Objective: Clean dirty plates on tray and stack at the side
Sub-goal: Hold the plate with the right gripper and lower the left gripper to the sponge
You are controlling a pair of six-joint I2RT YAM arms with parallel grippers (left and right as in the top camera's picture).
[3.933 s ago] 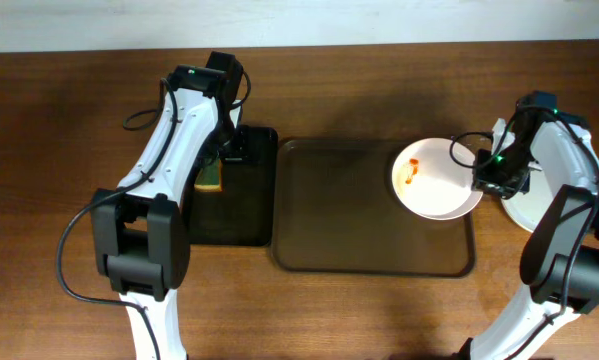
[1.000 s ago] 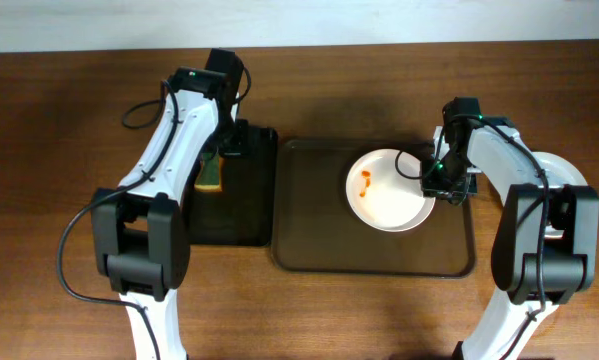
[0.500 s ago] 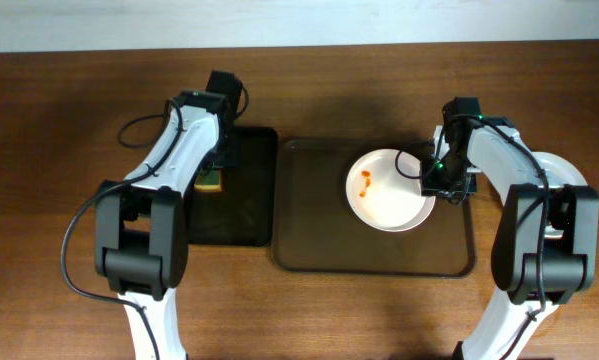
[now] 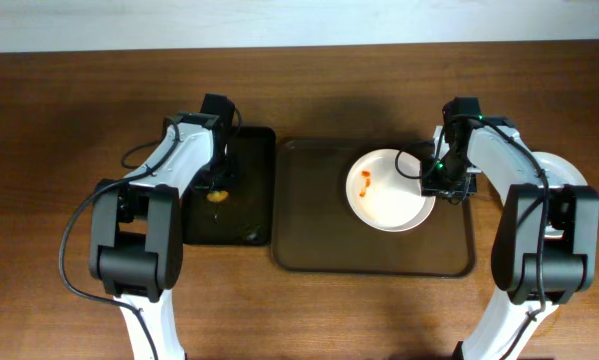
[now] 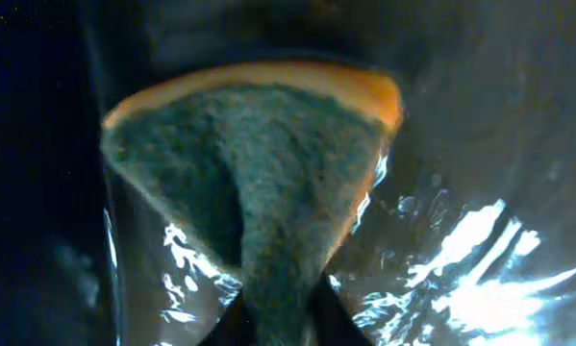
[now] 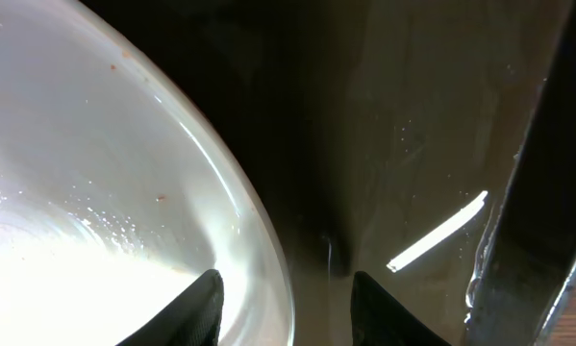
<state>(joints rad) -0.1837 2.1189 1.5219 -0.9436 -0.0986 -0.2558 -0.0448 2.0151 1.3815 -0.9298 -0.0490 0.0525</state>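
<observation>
So far: dirty plate (image 4: 384,195) on tray (image 4: 309,225), smear unwiped
Left end effector (image 5: 276,322): clamped on sponge (image 5: 239,173)
Right end effector (image 4: 442,185): apart, astride plate rim

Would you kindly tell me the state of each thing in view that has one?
plate: dirty, orange smear, on brown tray.
sponge: pinched in left gripper, over black tray.
right gripper: open, straddling the plate's rim.
side plate: on table, mostly hidden.
</observation>
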